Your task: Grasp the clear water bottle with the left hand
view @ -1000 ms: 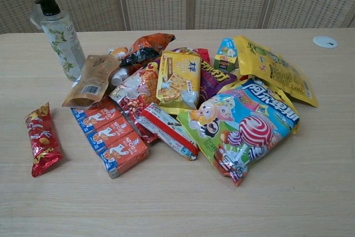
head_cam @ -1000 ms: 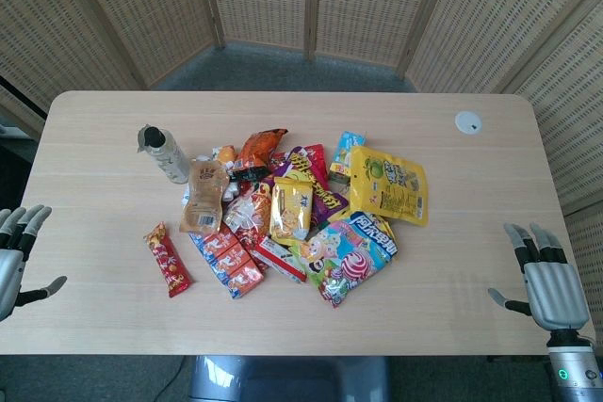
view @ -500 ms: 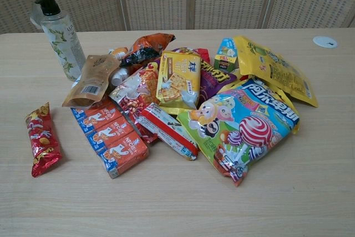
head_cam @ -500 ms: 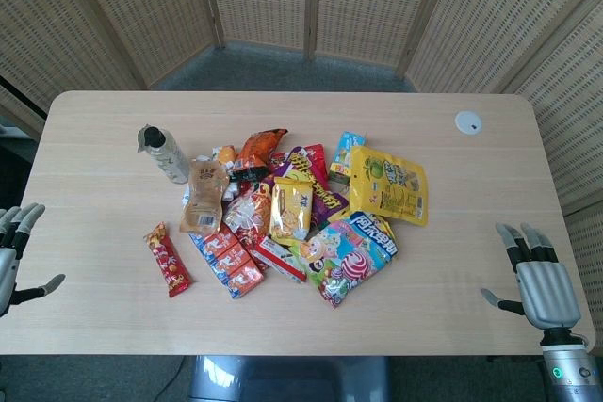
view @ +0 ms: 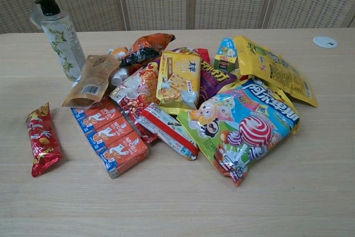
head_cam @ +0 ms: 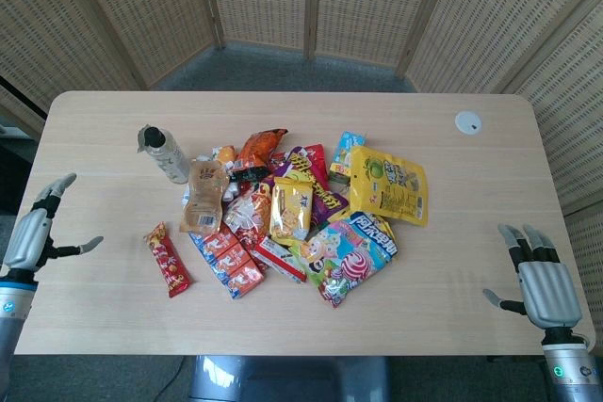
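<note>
The clear water bottle [head_cam: 166, 154] [view: 60, 38] stands upright at the left back of the snack pile, with a black cap and a leaf print. My left hand [head_cam: 34, 233] hovers at the table's left edge, open with fingers spread, well to the left of and nearer than the bottle. My right hand [head_cam: 541, 282] is open at the table's front right corner, holding nothing. Neither hand shows in the chest view.
A pile of snack packs fills the table's middle: a brown pouch [head_cam: 204, 197] right beside the bottle, a red packet [head_cam: 168, 259], an orange-blue box [head_cam: 229, 262], a yellow bag [head_cam: 389, 184], a lollipop bag [head_cam: 350, 253]. A white disc [head_cam: 468, 121] lies far right.
My left hand has moved down and inward over the table's left edge, toward the bottle. My right hand barely shifted. The objects have not moved.
</note>
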Action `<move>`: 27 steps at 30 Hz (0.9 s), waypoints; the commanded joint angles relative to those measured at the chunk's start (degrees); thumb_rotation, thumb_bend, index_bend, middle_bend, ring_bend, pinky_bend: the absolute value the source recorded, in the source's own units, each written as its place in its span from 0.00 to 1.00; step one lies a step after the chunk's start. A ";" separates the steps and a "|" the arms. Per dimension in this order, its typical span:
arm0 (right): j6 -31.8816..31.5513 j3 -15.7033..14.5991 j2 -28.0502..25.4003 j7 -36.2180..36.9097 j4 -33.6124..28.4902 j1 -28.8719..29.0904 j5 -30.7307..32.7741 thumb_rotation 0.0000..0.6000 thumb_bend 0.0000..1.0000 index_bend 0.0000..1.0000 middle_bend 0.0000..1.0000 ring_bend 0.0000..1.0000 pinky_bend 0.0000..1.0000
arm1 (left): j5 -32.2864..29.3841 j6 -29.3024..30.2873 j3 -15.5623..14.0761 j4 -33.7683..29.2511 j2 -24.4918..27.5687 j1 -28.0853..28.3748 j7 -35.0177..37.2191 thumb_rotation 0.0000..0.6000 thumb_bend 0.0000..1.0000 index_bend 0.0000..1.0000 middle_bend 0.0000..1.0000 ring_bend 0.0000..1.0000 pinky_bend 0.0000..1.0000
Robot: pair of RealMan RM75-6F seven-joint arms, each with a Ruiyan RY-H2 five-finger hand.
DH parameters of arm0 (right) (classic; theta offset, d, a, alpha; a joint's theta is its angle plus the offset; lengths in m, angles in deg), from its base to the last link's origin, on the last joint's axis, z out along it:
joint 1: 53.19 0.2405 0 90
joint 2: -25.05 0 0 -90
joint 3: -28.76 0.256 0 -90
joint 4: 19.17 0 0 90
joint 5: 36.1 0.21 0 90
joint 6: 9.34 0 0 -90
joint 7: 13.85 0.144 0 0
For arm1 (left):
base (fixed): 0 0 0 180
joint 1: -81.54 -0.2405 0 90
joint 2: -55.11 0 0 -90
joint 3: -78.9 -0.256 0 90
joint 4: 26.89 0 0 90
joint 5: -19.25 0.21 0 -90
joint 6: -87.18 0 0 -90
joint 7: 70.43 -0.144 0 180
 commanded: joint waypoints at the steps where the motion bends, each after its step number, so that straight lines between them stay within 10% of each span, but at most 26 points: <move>1: 0.34 -0.14 0.19 -0.05 0.10 0.14 0.01 0.85 0.00 0.00 0.00 0.00 0.00 | -2.72 -2.81 3.15 7.78 -6.53 3.50 3.68 1.00 0.00 0.00 0.00 0.00 0.00; 27: 1.89 -0.72 0.48 0.49 0.36 0.52 0.59 0.86 0.00 0.00 0.00 0.00 0.00 | -16.35 -18.24 10.95 20.97 -19.97 15.88 -5.49 1.00 0.00 0.00 0.00 0.00 0.00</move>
